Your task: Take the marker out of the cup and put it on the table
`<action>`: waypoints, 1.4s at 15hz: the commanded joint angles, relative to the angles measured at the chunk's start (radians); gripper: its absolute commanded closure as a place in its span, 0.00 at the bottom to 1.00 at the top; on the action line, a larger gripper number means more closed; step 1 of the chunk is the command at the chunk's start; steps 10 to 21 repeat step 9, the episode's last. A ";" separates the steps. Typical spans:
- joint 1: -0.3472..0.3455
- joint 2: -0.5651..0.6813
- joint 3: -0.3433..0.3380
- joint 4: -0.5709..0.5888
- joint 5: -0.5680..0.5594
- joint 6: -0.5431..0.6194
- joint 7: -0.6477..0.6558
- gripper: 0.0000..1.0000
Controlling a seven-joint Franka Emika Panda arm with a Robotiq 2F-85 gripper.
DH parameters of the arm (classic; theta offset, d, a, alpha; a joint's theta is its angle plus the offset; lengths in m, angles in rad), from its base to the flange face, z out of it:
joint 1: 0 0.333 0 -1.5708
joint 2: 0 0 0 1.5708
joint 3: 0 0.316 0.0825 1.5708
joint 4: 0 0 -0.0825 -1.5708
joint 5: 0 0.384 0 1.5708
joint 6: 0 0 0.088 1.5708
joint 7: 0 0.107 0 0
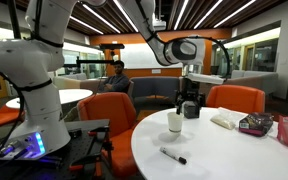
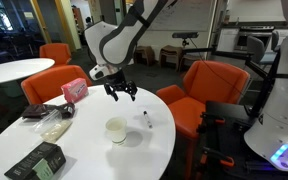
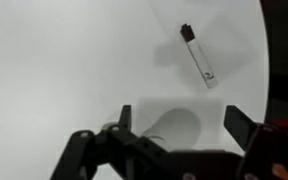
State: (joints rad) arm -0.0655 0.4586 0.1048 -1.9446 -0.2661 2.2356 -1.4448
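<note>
I count one slim marker (image 3: 199, 57) lying flat on the smooth tabletop (image 1: 224, 150), one cylindrical white cup (image 2: 116, 131), and my hand (image 2: 121, 92) released and empty.

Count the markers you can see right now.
1. The marker lies flat on the table, beside the cup and apart from it. None sticks out of the cup, though one lying low inside could be hidden.
</note>
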 commanded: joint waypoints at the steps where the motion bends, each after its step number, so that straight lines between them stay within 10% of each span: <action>1: 0.046 -0.125 -0.016 -0.111 0.009 0.006 0.222 0.00; 9: 0.063 -0.228 0.001 -0.157 0.131 -0.043 0.599 0.00; 21: 0.063 -0.228 0.001 -0.157 0.131 -0.043 0.599 0.00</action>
